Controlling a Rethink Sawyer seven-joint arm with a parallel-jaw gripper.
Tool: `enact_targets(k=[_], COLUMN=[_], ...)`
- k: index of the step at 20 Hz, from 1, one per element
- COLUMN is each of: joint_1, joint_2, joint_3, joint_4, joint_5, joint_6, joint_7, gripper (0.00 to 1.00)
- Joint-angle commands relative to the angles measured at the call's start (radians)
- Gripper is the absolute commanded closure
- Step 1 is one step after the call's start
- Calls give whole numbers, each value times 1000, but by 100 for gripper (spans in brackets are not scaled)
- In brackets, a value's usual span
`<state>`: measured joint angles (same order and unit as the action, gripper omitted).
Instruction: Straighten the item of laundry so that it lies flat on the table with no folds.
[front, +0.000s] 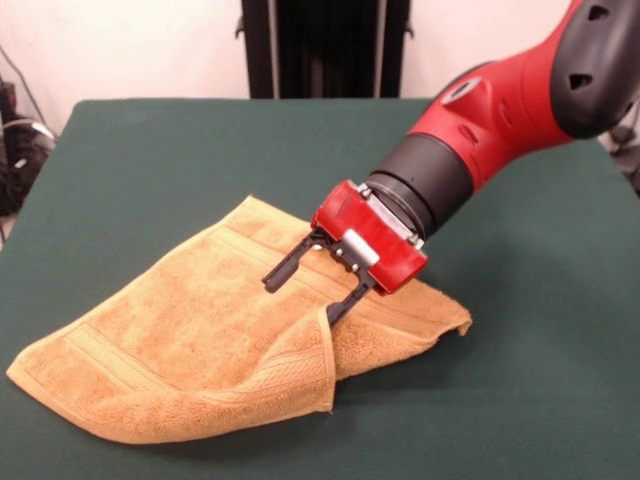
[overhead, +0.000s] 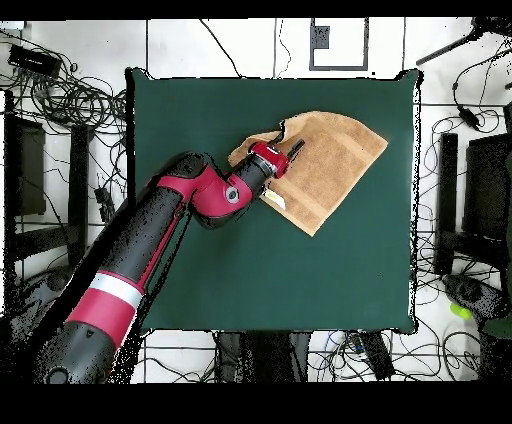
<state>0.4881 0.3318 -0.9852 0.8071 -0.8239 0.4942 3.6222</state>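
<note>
Front view: the gripper (front: 308, 284), fingers spread and holding nothing, hovers just above the orange-tan towel (front: 200, 345), which lies rumpled at lower left of the green table (front: 150, 160), one corner folded over near its middle.

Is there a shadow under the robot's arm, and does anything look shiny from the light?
In the front view, a soft dark shadow lies on the table beside the towel, below the arm, and pale glints show on the arm's red shell; the open gripper looks sharp. In the overhead view, light is flat, with no clear shadow on the table.
</note>
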Motion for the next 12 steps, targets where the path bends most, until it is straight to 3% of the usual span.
enact_targets(k=[1,7,12], joint_1=[1,6,-15], joint_2=[-53,-30,-84], joint_3=[146,84,103], joint_4=[-10,-21,-29], joint_5=[67,-6,-15], joint_6=[-61,-47,-22], joint_7=[-21,-30,-235], gripper=[0,0,0])
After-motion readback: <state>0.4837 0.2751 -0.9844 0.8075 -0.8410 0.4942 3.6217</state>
